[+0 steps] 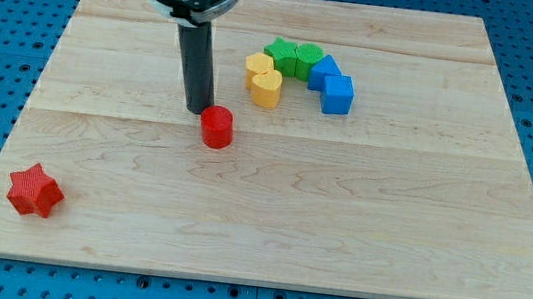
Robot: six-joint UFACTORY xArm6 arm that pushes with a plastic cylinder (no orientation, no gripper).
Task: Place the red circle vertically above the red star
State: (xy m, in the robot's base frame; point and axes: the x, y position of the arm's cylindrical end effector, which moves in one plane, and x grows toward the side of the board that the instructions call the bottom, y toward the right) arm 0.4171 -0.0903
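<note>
The red circle, a short red cylinder, stands near the middle of the wooden board. The red star lies near the board's bottom left corner, far to the left and below the circle. My tip is just up and left of the red circle, touching or almost touching its upper left side. The dark rod rises from there to the arm's mount at the view's top.
A curved cluster of blocks sits up and right of the circle: two yellow blocks, two green blocks and two blue blocks, all touching in an arc. Blue pegboard surrounds the board.
</note>
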